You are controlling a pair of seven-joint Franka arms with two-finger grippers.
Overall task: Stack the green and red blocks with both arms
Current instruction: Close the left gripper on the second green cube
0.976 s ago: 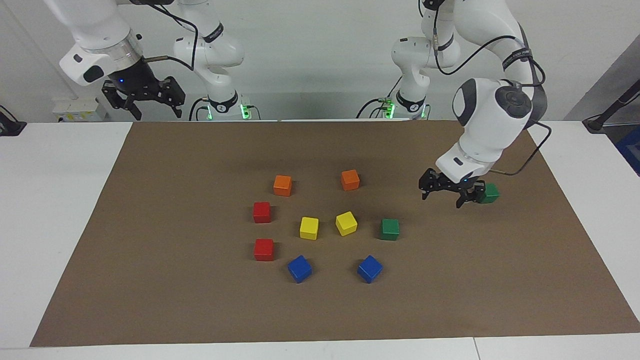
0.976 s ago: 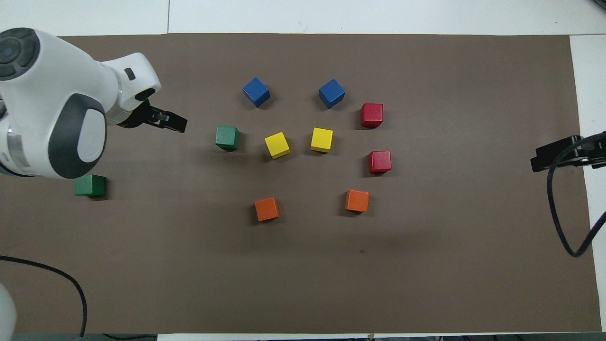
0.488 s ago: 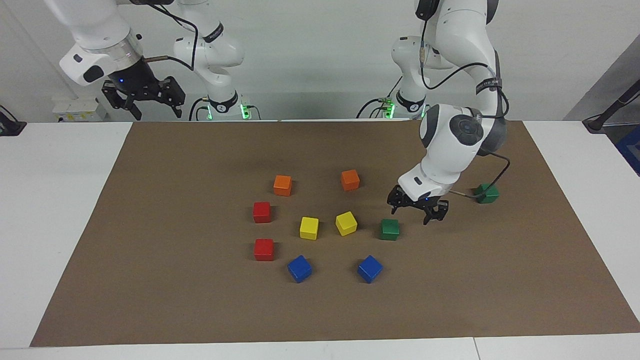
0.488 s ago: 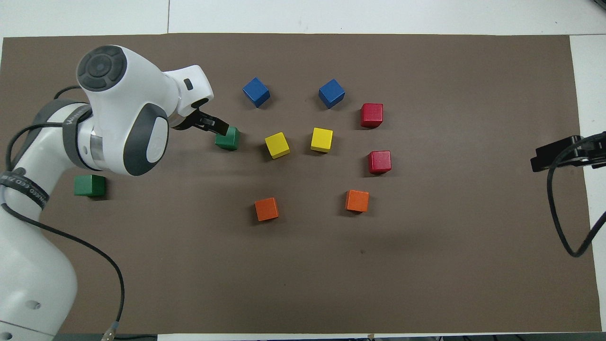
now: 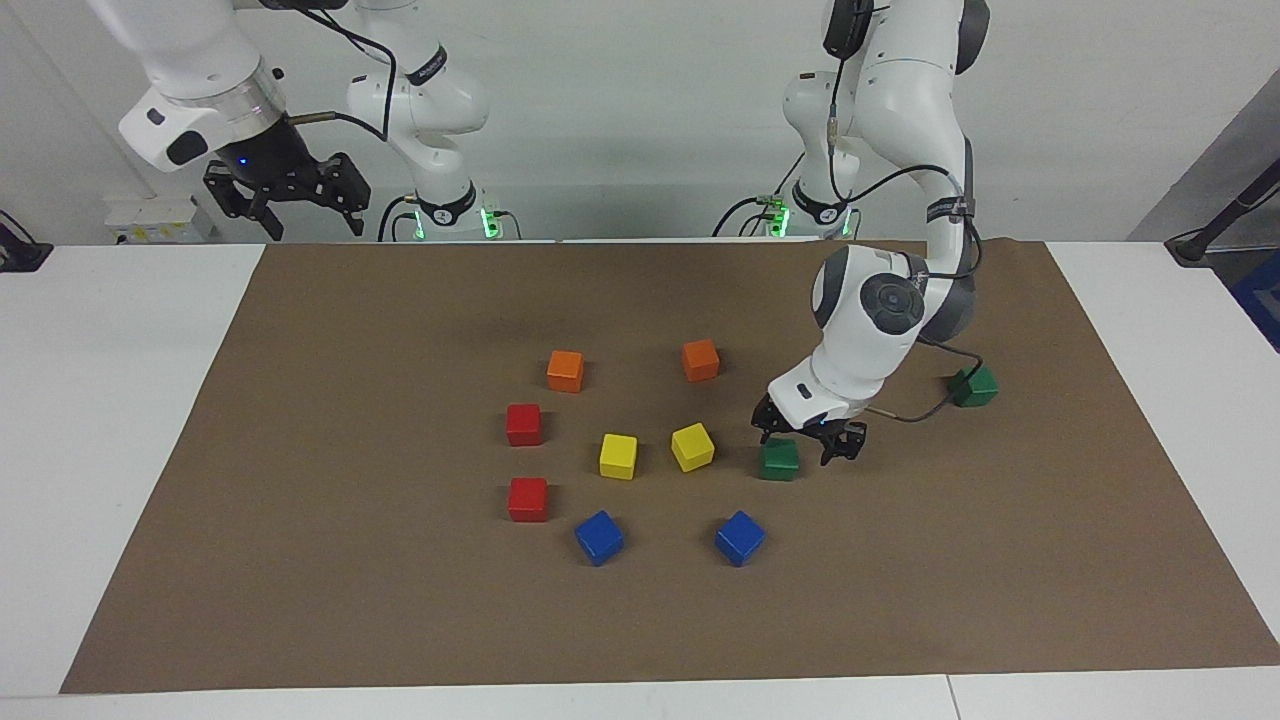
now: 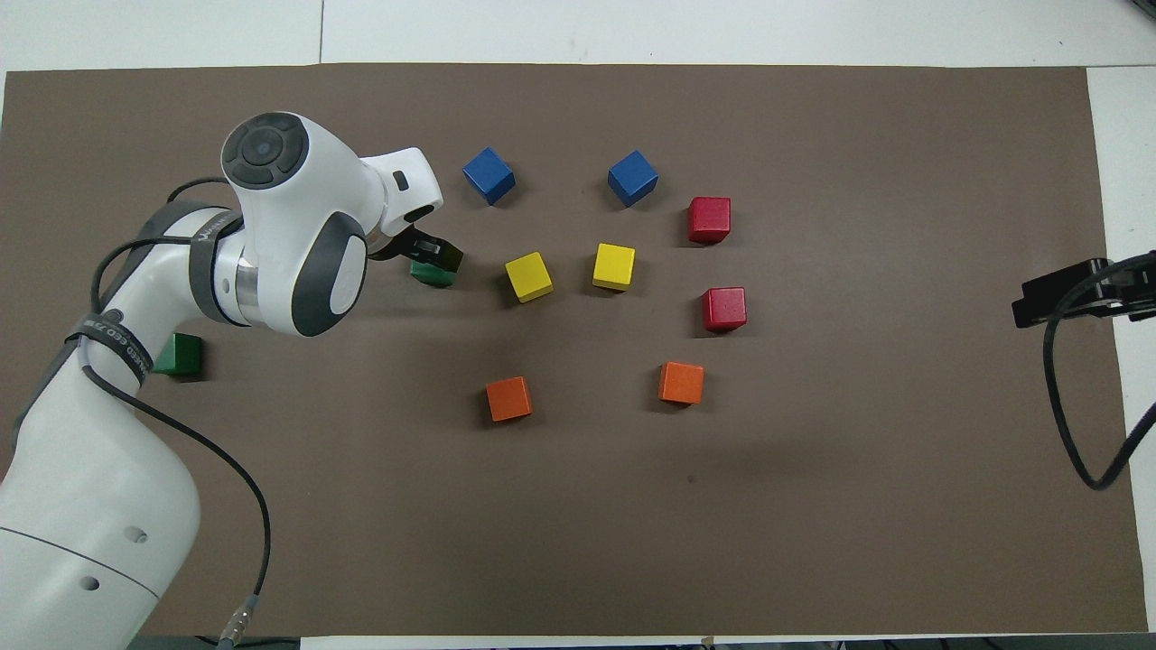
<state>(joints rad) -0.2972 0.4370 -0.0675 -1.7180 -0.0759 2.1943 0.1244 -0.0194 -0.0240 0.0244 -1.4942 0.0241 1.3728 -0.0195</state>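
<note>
Two dark green blocks lie on the brown mat toward the left arm's end. My left gripper [image 5: 802, 440] [image 6: 435, 256] hangs open just over one green block [image 5: 778, 461] [image 6: 433, 274], a finger on either side of its top; I cannot tell whether they touch it. The other green block [image 5: 974, 386] [image 6: 179, 355] sits apart, nearer the mat's end and half hidden by the arm in the overhead view. Two red blocks [image 5: 523, 424] [image 5: 527, 498] [image 6: 709, 219] [image 6: 724, 308] rest side by side toward the right arm's end. My right gripper [image 5: 312, 222] [image 6: 1052, 296] waits raised and open over the mat's edge.
Two yellow cubes [image 5: 618, 456] [image 5: 692, 446] lie beside the green block under the left gripper. Two orange cubes [image 5: 565, 370] [image 5: 700, 359] sit nearer the robots, two blue cubes [image 5: 599, 537] [image 5: 739, 537] farther. The brown mat [image 5: 400, 620] covers the white table.
My left arm has swung from beside the outer green block toward the middle and come down over the inner green block. The right arm has not moved.
</note>
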